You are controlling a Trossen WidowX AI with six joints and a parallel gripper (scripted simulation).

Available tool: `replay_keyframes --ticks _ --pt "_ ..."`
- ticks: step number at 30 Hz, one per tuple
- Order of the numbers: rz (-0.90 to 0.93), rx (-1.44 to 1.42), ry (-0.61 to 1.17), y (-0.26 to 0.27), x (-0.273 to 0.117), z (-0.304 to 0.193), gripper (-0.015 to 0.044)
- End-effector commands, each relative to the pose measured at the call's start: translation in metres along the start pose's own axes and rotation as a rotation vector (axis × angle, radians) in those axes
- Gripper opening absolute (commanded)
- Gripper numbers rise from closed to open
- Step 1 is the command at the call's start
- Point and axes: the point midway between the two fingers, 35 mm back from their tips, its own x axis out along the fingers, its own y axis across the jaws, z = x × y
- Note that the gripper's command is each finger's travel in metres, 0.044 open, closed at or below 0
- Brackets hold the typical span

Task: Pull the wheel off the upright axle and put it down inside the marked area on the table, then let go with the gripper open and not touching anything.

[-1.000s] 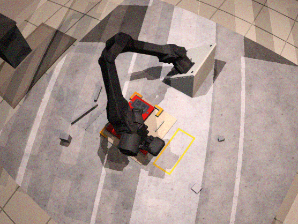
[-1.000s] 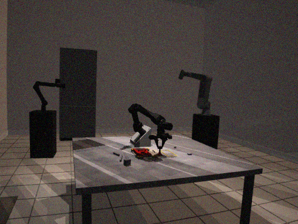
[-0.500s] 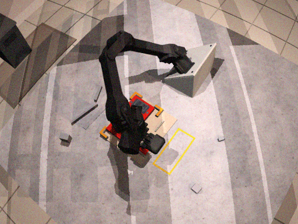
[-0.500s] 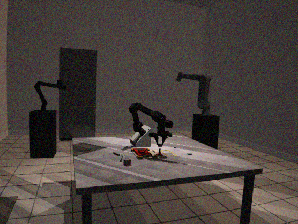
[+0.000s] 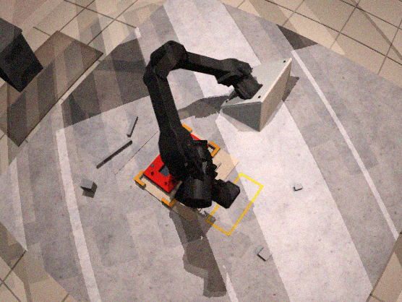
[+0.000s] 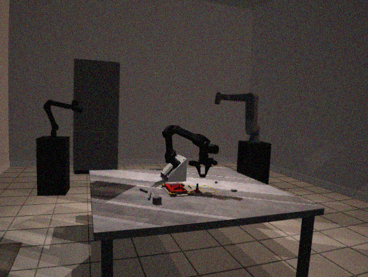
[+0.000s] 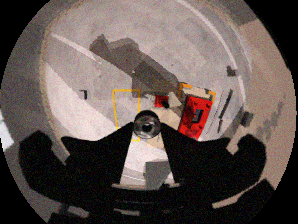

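Observation:
The dark round wheel (image 7: 147, 125) is between my fingertips in the wrist view, with a lighter rim. My gripper (image 7: 146, 124) (image 6: 202, 175) is shut on it and holds it high above the table. The upright axle (image 6: 197, 188) stands below and a little to the left of the gripper in the exterior view, clear of the wheel. Its red base (image 7: 161, 101) shows in the wrist view. The marked area (image 5: 251, 180) (image 7: 126, 90) is a yellow outline beside the pale board. In the top view the arm hides the fingertips, wheel and axle.
A red plate (image 5: 153, 173) (image 7: 190, 120) (image 6: 175, 188) with orange corner pieces lies beside the axle. Small grey blocks (image 5: 298, 187) (image 5: 264, 253) lie beyond the marked area. Another block (image 5: 87, 187) and a dark bar (image 5: 114, 154) lie past the red plate. The arm's wedge mount (image 5: 275, 92) stands behind.

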Motion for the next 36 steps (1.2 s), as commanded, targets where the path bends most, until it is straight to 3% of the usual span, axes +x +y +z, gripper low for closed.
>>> replay_keyframes --ticks 1,10,25,36 --pt "0.001 0.000 0.012 0.022 0.002 -0.015 0.0000" --pt "-0.003 0.004 0.016 0.062 0.000 -0.046 0.0000" --pt "-0.004 0.004 0.016 0.063 0.024 -0.046 0.0000" --pt "-0.006 0.005 0.015 0.063 0.090 -0.046 0.0000"
